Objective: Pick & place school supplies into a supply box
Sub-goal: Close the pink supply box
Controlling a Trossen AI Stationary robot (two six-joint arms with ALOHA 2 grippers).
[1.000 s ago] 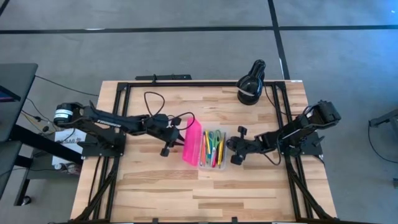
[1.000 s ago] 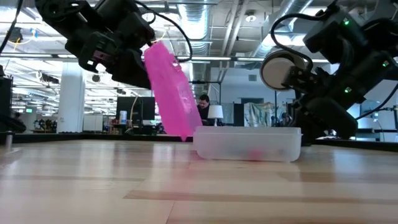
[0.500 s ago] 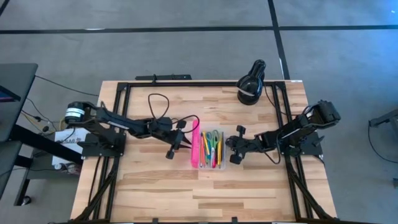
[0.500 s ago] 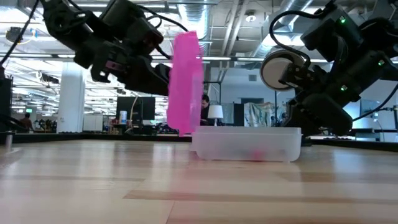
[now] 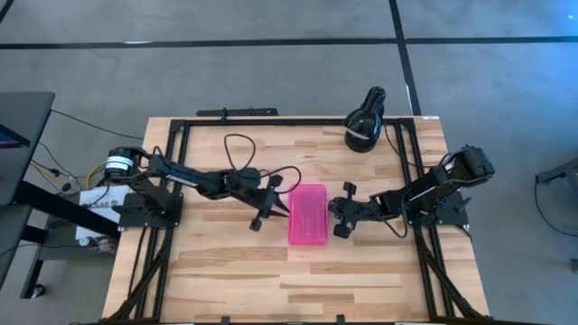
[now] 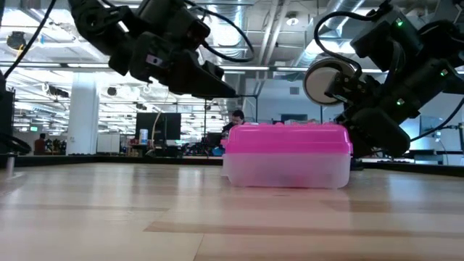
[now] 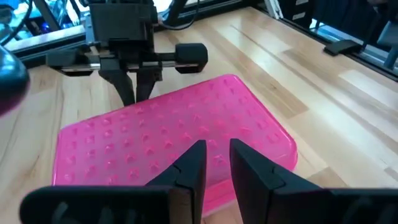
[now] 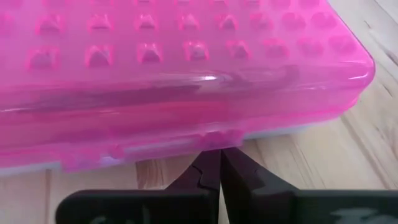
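Note:
The supply box point(image 5: 307, 214) lies at the table's middle, its hot pink lid point(image 7: 174, 137) shut flat on the clear base point(image 6: 286, 174). The lid hides the school supplies. My left gripper point(image 7: 217, 163) hovers just over the lid's left edge point(image 5: 291, 213). It points toward the table's right, and its fingers are slightly apart with nothing between them. In the low view its tips point(image 6: 230, 90) stand clear above the lid. My right gripper point(image 8: 211, 165) is shut at the box's right long side point(image 5: 326, 217). My right gripper's shut fingertips point(image 8: 214, 158) meet the box's right long side just under the lid's rim point(image 8: 211, 140). They come from the table's right, slanting down. The box stays flat on the table.
A black rounded object with a white band point(image 5: 364, 122) stands at the table's far right. Black frame rails point(image 5: 172, 181) run along the left, right and far edges. A cable point(image 5: 239, 149) loops over the wood behind my left arm. Bare wood lies toward the near edge.
My left gripper has gone toward the table's right edge, against the lid's outer face. The lid, which leaned out to the left, swung through upright and fell flat onto the base. The box is now shut and the supplies are covered. The base stayed where it was.

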